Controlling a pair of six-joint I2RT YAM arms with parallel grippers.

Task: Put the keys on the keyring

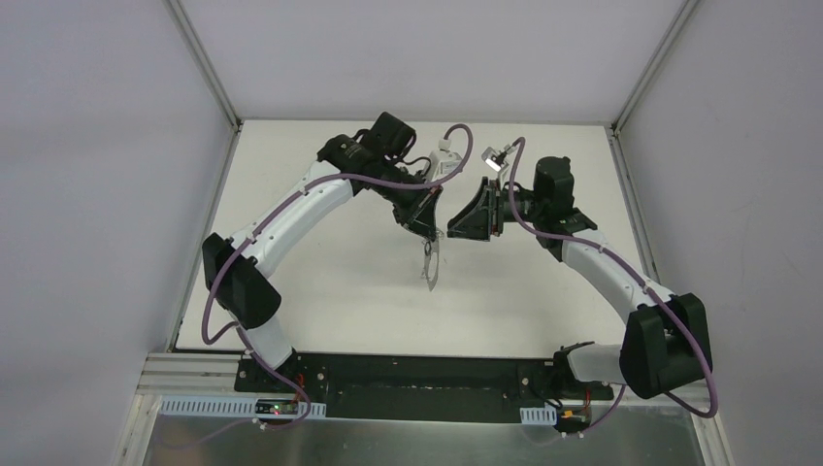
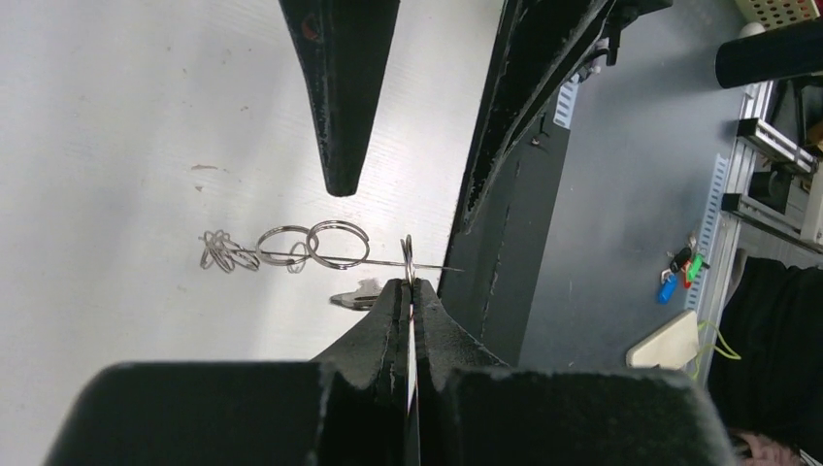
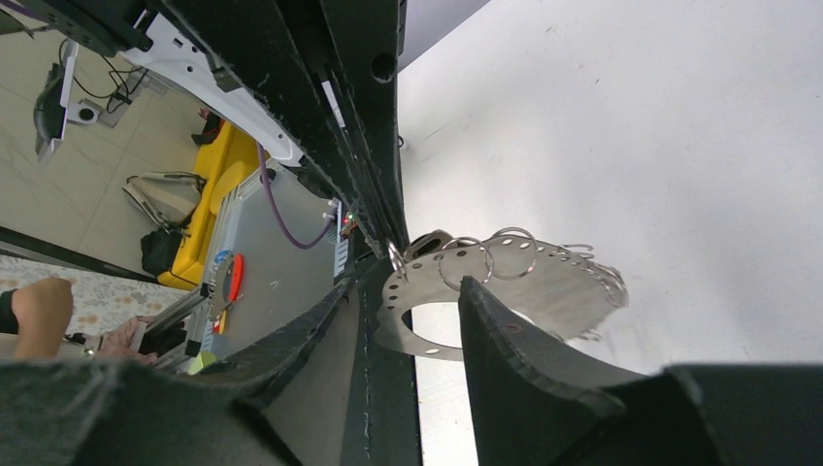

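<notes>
The keyring looks like a flat silvery ring plate with holes round its rim and small split rings strung on it. It hangs edge-on from my left gripper, which is shut on a small split ring at its rim. In the top view it dangles above the table's middle, below the left gripper. My right gripper is open, with both fingers on the same side of the plate and not touching it. A small dark oval by the left fingertips and a silvery bit may be the key; I cannot tell.
The right gripper's fingers reach in from above in the left wrist view. The white table lies below, between grey side walls. The black base rail runs along the near edge.
</notes>
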